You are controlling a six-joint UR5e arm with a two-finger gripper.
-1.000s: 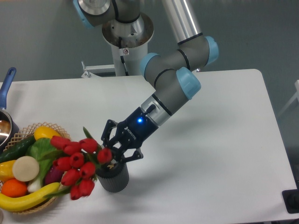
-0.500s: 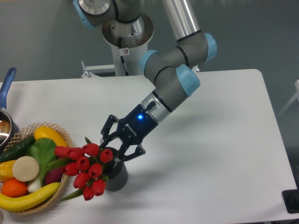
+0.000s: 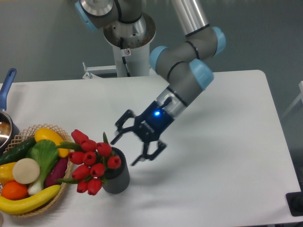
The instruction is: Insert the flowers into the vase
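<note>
The red tulips, the flowers (image 3: 92,160), lean out to the left of the dark grey ribbed vase (image 3: 117,178), their stems down inside its mouth. The vase stands upright near the table's front edge, just right of the basket. My gripper (image 3: 134,144) hangs open up and to the right of the vase, its fingers spread wide with nothing between them. It is apart from both the flowers and the vase.
A wicker basket (image 3: 65,179) at the front left holds a banana, cucumber, lemon, orange and other produce, and the tulips overhang its right rim. A pot with a blue handle (image 3: 6,87) sits at the left edge. The robot base (image 3: 129,38) stands behind the table.
My gripper has opened, let go of the flowers and pulled back and to the right. The bunch has settled in the vase, leaning left.
</note>
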